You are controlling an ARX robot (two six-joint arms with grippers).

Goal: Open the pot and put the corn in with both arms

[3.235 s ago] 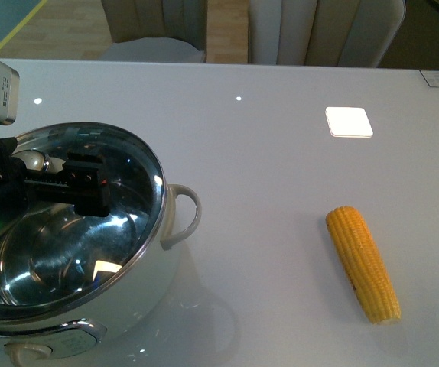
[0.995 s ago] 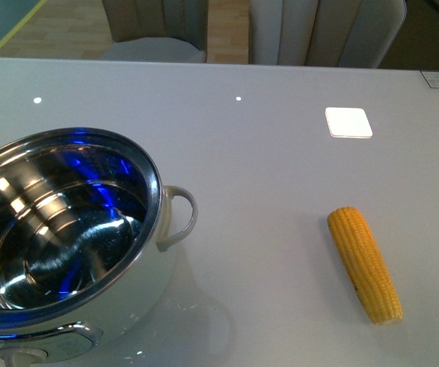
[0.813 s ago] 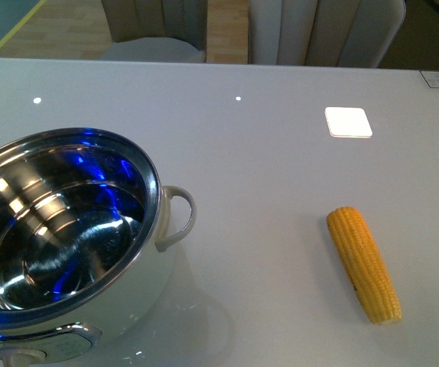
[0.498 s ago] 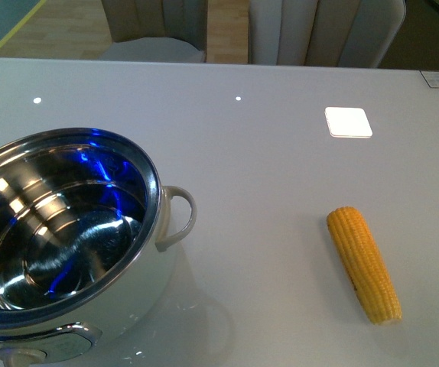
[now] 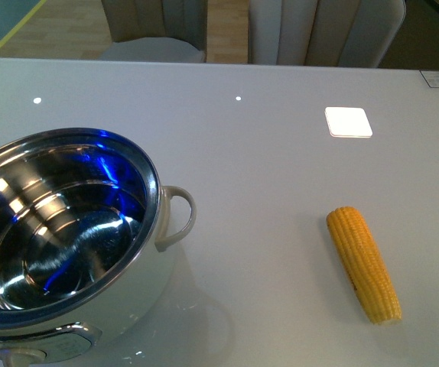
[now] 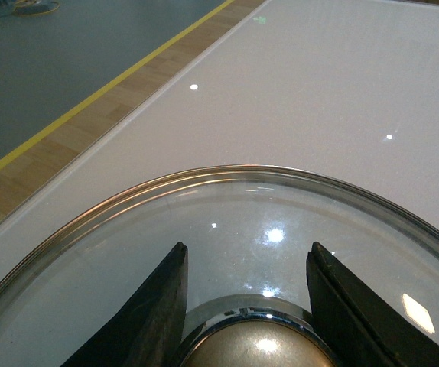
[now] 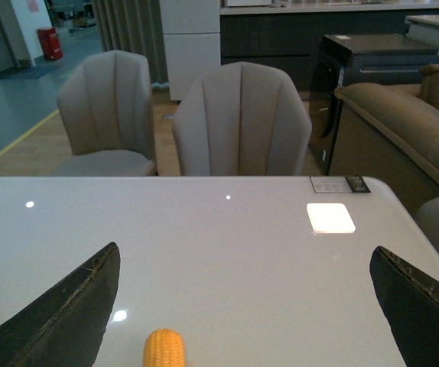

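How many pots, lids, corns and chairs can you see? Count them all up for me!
pot: 1
glass lid: 1
corn: 1
chairs: 2
Total: 5

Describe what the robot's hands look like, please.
Only the ends show. The left gripper has two matte black jaws, tapering to blunt tips. The right gripper has similar black wedge-shaped jaws with lightly scuffed edges. No cables or markings are visible.
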